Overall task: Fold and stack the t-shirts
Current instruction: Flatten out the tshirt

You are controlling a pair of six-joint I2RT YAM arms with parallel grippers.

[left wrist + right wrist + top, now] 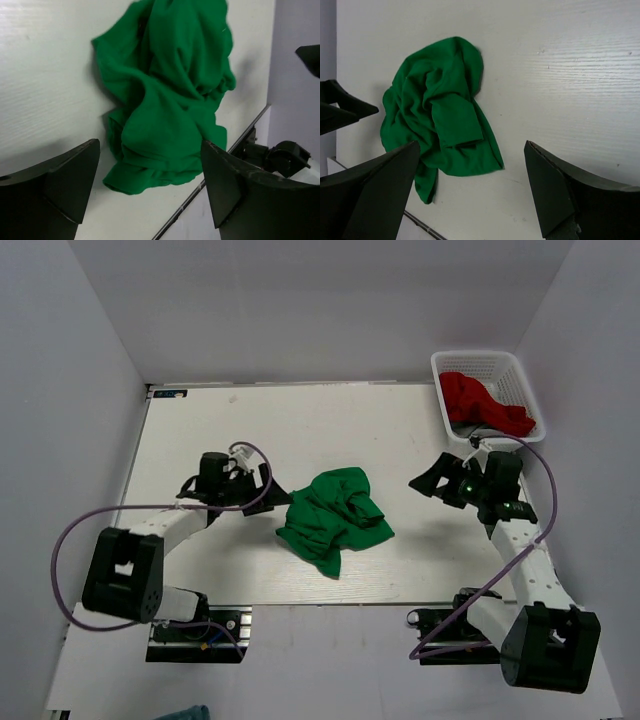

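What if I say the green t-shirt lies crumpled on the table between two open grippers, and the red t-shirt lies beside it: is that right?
Not quite: the red t-shirt lies in the white basket, as the top external view shows. The green t-shirt does lie crumpled between the open left gripper and right gripper.

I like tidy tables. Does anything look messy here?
Yes. The green t-shirt lies crumpled in a heap mid-table, not folded, and the red t-shirt is bunched up in the white basket.
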